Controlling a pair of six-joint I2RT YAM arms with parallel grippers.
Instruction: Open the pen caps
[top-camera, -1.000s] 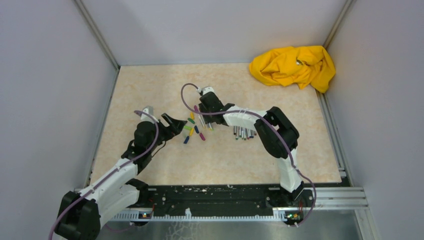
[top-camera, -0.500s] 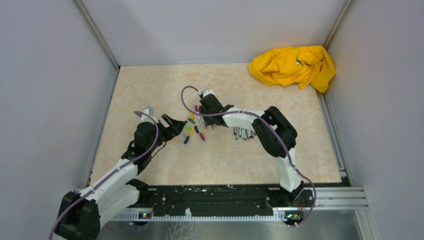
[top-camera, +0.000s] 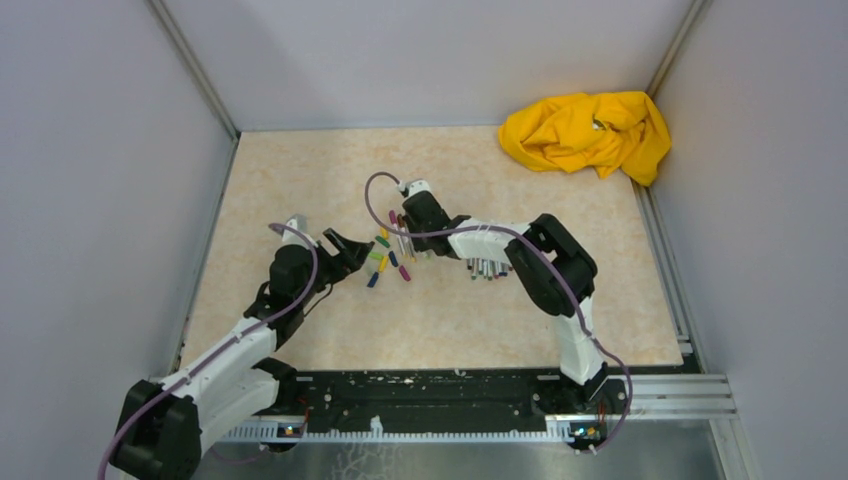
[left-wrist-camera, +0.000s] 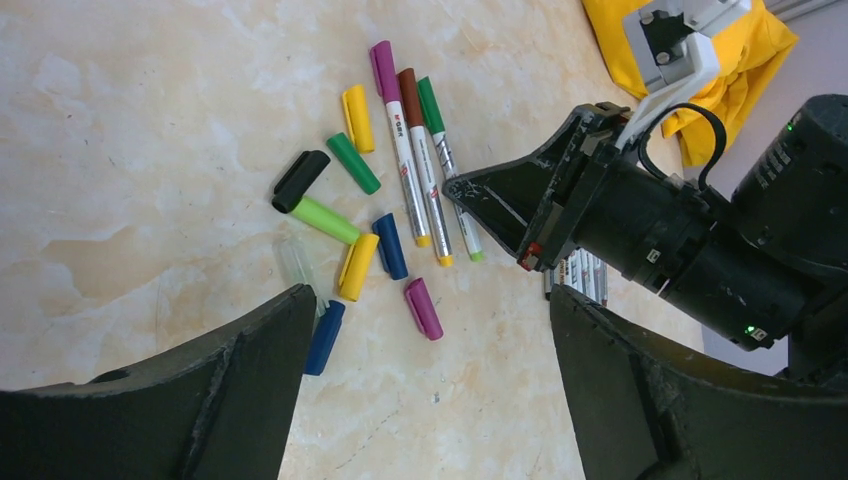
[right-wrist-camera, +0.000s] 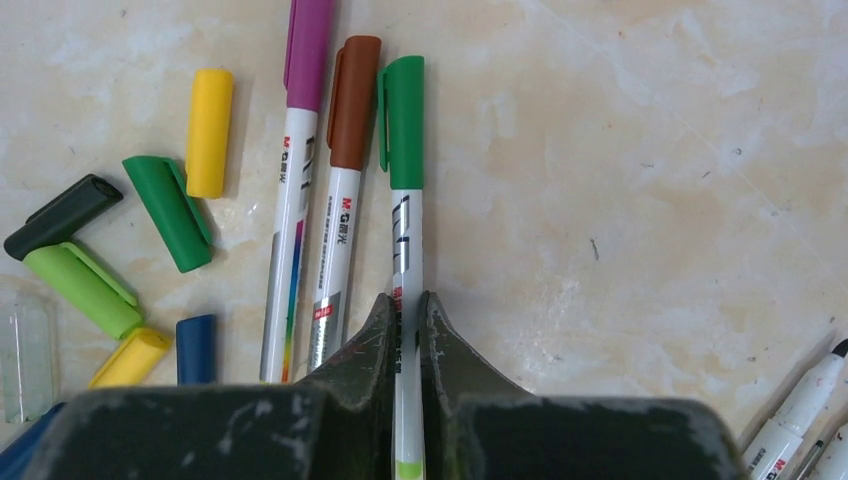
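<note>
Three capped pens lie side by side: magenta (right-wrist-camera: 298, 190), brown (right-wrist-camera: 345, 190) and green (right-wrist-camera: 405, 230). My right gripper (right-wrist-camera: 405, 305) is shut on the white barrel of the green-capped pen, whose green cap (right-wrist-camera: 402, 120) is on and points away from the fingers. Several loose pen caps (top-camera: 385, 262) lie just left of them, among them yellow (right-wrist-camera: 209, 132), green (right-wrist-camera: 168, 212), black (right-wrist-camera: 62, 215) and magenta (left-wrist-camera: 422, 308). My left gripper (left-wrist-camera: 432, 330) hovers open at the left side of the caps, with nothing between its fingers.
A row of uncapped pens (top-camera: 487, 267) lies on the table to the right of the right gripper. A crumpled yellow cloth (top-camera: 585, 132) sits in the far right corner. Grey walls enclose the table on three sides.
The right gripper has gone from open to shut on the green-capped pen's barrel and shifted slightly nearer. The left arm has not moved.
</note>
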